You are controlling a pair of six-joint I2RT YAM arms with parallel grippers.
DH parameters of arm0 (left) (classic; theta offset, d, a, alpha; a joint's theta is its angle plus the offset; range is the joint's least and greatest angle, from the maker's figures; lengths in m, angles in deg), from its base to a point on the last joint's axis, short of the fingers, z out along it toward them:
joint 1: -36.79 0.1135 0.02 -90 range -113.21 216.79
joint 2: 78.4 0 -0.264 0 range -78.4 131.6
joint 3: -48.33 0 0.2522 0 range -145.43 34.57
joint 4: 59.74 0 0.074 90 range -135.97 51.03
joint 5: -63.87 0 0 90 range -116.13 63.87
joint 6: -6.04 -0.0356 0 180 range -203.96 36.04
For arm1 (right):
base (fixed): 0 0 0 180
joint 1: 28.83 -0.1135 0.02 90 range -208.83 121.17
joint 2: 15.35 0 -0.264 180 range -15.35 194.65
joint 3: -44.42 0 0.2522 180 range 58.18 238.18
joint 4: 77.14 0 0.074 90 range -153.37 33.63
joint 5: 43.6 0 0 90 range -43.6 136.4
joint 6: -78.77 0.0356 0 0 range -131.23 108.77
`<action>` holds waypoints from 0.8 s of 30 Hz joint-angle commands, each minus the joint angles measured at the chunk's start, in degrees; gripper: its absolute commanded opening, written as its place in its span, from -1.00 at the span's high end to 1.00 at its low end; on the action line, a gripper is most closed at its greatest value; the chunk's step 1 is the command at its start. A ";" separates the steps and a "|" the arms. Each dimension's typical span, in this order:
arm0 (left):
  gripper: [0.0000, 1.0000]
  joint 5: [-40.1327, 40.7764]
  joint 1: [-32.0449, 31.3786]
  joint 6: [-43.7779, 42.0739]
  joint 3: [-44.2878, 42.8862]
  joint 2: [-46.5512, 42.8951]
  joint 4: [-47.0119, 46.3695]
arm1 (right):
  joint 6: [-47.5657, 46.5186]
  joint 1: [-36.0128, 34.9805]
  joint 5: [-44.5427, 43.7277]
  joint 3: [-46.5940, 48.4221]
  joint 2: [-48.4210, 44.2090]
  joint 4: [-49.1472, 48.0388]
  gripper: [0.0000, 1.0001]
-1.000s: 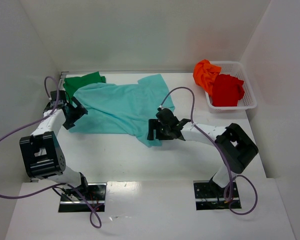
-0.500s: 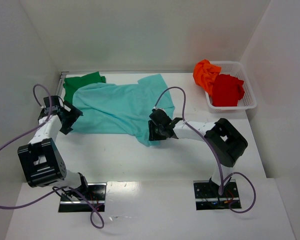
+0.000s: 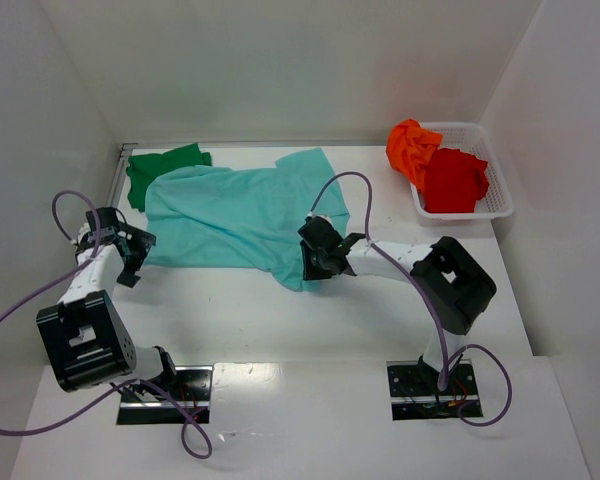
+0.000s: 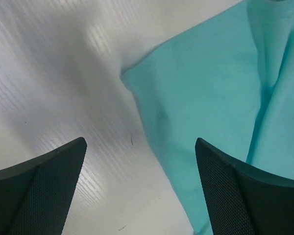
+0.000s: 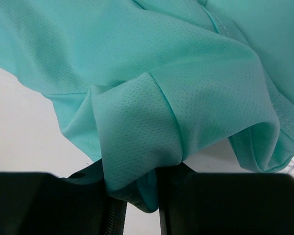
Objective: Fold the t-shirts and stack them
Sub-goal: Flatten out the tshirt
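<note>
Teal mesh t-shirt (image 3: 240,215) looks light and limp, best taken at corners: right gripper (image 5: 137,196) pinches its hem fold, left gripper (image 4: 139,191) gapes empty.

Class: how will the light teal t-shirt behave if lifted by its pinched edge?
Probably floppy: the teal t-shirt bunches into soft folds at the right gripper, so it should sag. Likely light, since the knit looks thin. The spread-out rest would probably drag over the table.

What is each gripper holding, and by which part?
The right gripper pinches the light teal t-shirt by a bunched fold at its near-right edge. The left gripper is open and holds nothing.
</note>
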State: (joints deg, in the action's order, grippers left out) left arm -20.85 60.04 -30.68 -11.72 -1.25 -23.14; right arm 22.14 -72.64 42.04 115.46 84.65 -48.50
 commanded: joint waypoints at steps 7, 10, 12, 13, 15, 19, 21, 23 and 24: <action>-0.87 6.93 0.40 6.04 0.75 3.09 -1.90 | -1.64 0.39 0.05 2.84 -2.18 -0.28 0.40; -0.81 6.94 0.40 6.58 0.23 5.20 -2.70 | -1.64 0.39 0.58 3.37 -2.18 -0.28 0.40; -0.78 6.94 0.40 7.28 -0.91 8.35 -3.23 | -1.64 0.39 0.58 3.89 -2.18 -0.28 0.37; -0.73 6.94 0.40 7.28 -0.92 8.90 -3.75 | -1.64 0.39 0.58 3.90 -2.18 -0.28 0.37; -0.70 6.94 0.40 7.89 -0.92 9.60 -4.98 | -1.64 0.39 0.58 3.90 -2.18 -0.28 0.37; -0.62 7.46 0.40 7.90 -1.44 11.36 -4.99 | -1.64 0.39 0.58 4.42 -2.18 0.24 0.37; -0.56 7.47 0.40 7.90 -2.06 11.36 -4.99 | -1.64 0.39 0.58 4.42 -2.18 0.24 0.37; -0.43 7.99 0.40 8.42 -2.58 11.36 -4.99 | -1.64 0.39 0.58 4.42 -2.18 0.24 0.37; -0.39 7.99 0.40 8.42 -2.59 11.36 -5.60 | -1.11 0.39 0.58 4.42 -2.18 0.24 0.37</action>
State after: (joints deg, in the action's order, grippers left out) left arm -14.40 60.04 -23.60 -12.15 9.39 -27.06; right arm 21.04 -72.55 42.76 117.27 84.52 -47.95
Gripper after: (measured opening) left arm 0.733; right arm 0.312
